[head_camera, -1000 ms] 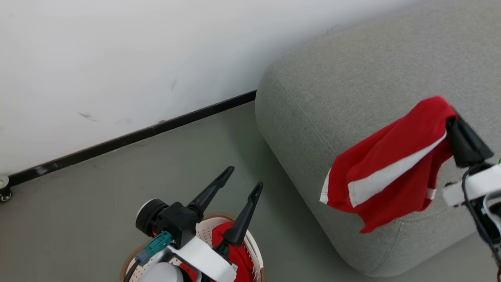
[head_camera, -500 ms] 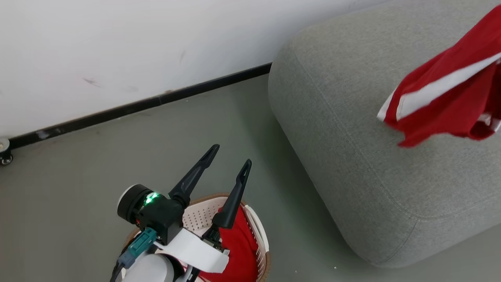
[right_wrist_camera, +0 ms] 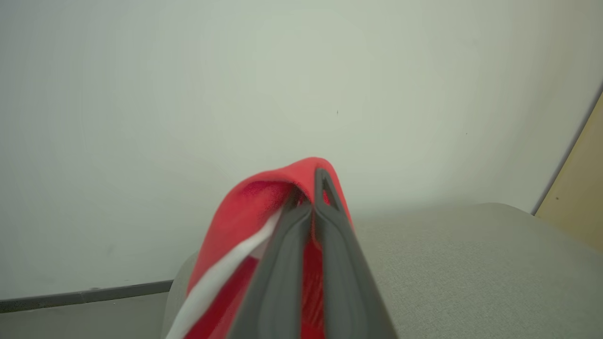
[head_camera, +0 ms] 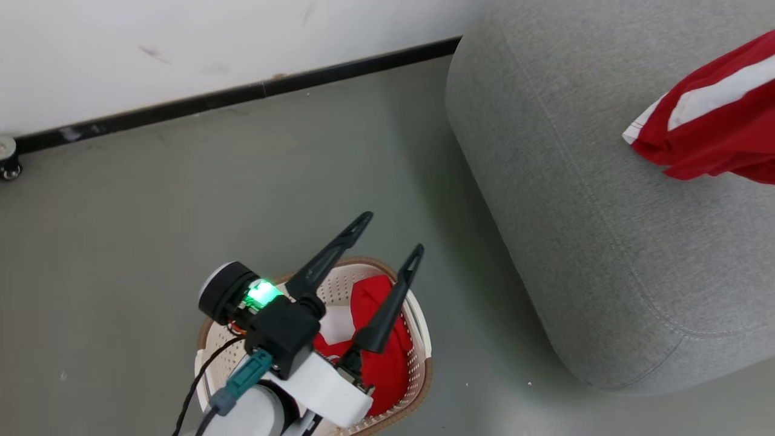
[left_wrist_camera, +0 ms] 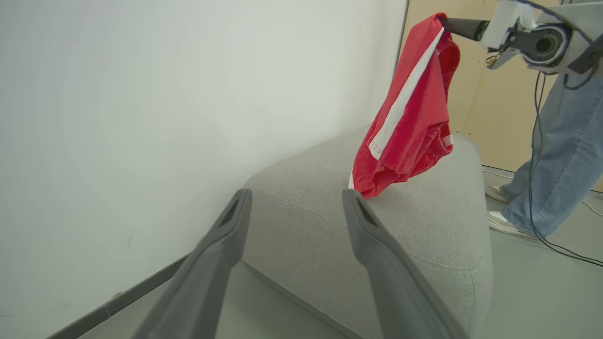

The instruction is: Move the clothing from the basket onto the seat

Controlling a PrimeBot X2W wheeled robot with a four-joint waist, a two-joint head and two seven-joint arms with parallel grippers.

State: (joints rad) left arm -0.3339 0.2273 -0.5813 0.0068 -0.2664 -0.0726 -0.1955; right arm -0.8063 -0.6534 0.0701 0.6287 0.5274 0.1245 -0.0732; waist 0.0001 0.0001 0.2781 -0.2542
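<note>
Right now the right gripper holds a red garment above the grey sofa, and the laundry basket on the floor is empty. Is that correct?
No. The laundry basket is not empty: the head view shows red clothing in it. The right gripper does hold a red garment above the grey sofa.

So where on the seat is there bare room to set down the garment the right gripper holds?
The seat is bare across its visible top, from the wall-side edge to the corner near the basket; the garment hangs over it from the right gripper. Crowded: the basket, holding more clothing under the left gripper.
</note>
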